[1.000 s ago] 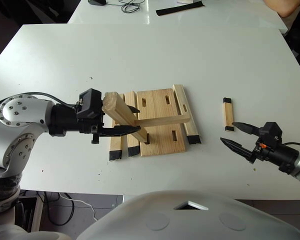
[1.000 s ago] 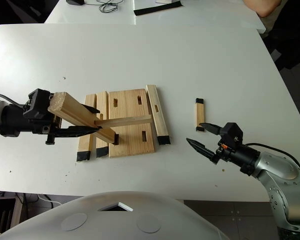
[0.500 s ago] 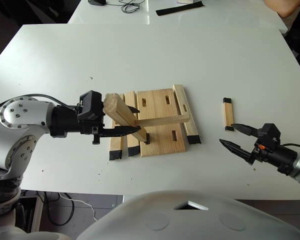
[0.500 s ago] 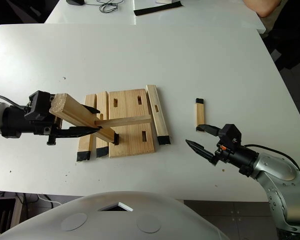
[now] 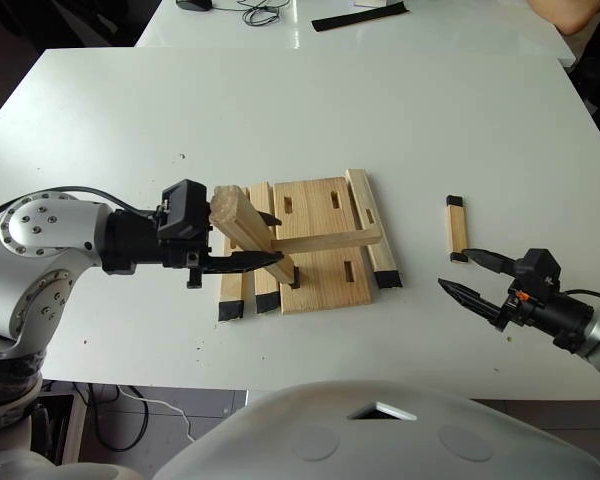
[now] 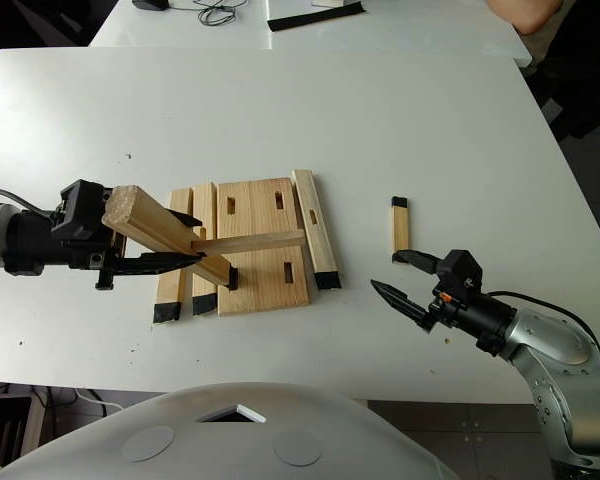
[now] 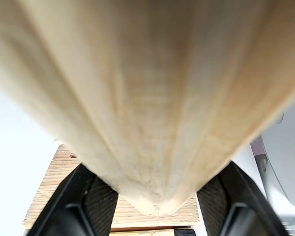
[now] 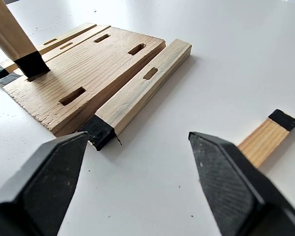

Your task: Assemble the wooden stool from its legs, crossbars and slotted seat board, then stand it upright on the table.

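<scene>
My left gripper (image 5: 278,240) is shut on a wooden leg (image 5: 242,222) and holds it tilted. The leg's black-tipped foot rests on the slotted seat board (image 5: 320,215) by its near-left slot. A thin crossbar (image 5: 330,241) sticks out of this leg to the right, over the board. In the left wrist view the leg (image 7: 147,98) sits between the black fingers (image 7: 101,206). Two legs (image 5: 232,292) lie left of the board, and one leg (image 5: 372,235) lies against its right edge. A short crossbar (image 5: 456,228) lies further right. My right gripper (image 5: 453,268) hovers open just in front of it.
The white table (image 5: 400,120) has free room behind and to the right of the parts. A second table at the back carries a black strip (image 5: 358,16) and cables (image 5: 260,10). The front edge lies close below both grippers.
The held leg's upper end has stayed in place with my left gripper. My right gripper has stayed in place, still open.
</scene>
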